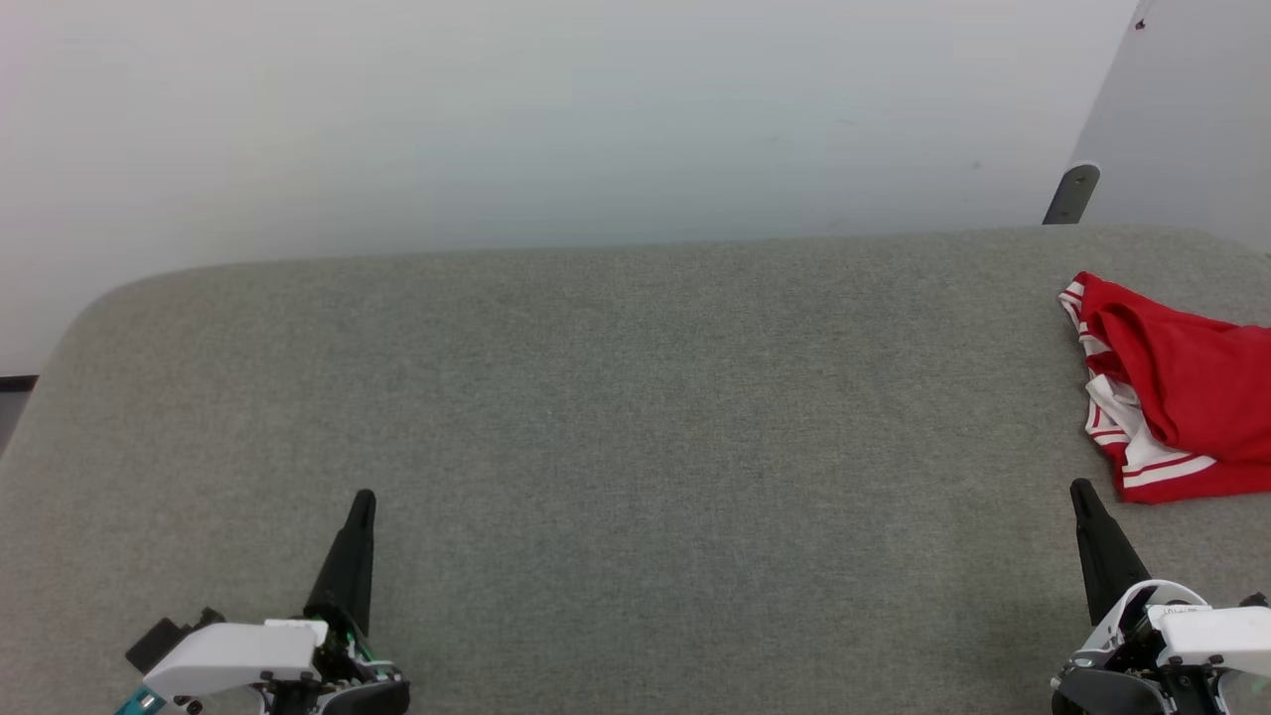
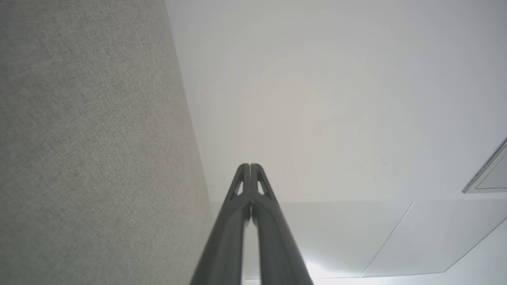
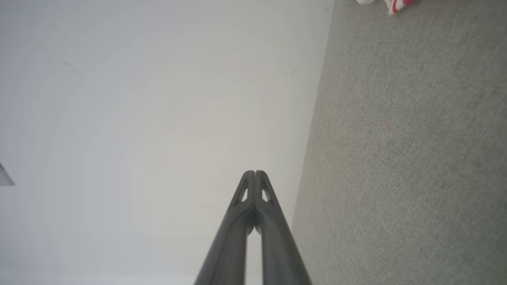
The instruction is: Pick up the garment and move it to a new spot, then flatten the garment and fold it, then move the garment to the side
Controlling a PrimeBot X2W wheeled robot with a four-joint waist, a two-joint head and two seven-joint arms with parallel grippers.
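Note:
The garment [image 1: 1182, 392] lies in a bunched red heap with white, red-striped trim at the far right of the grey fabric-covered table [image 1: 616, 397], cut off by the head view's right edge. A small corner of the garment [image 3: 396, 4] peeks in at the top of the right wrist view. My right gripper [image 1: 1080, 494] stands shut at the lower right, its tip just below and left of the heap, apart from it. Over at the lower left, my left gripper [image 1: 363, 500] is shut too, holding nothing. Both pairs of fingertips [image 2: 250, 166] [image 3: 255, 173] press together in the wrist views.
The table's far edge runs across the head view with a pale wall [image 1: 556, 119] behind it. A grey panel with a dark bracket [image 1: 1070, 194] stands at the upper right. The table's rounded left corner [image 1: 89, 308] drops off at the left.

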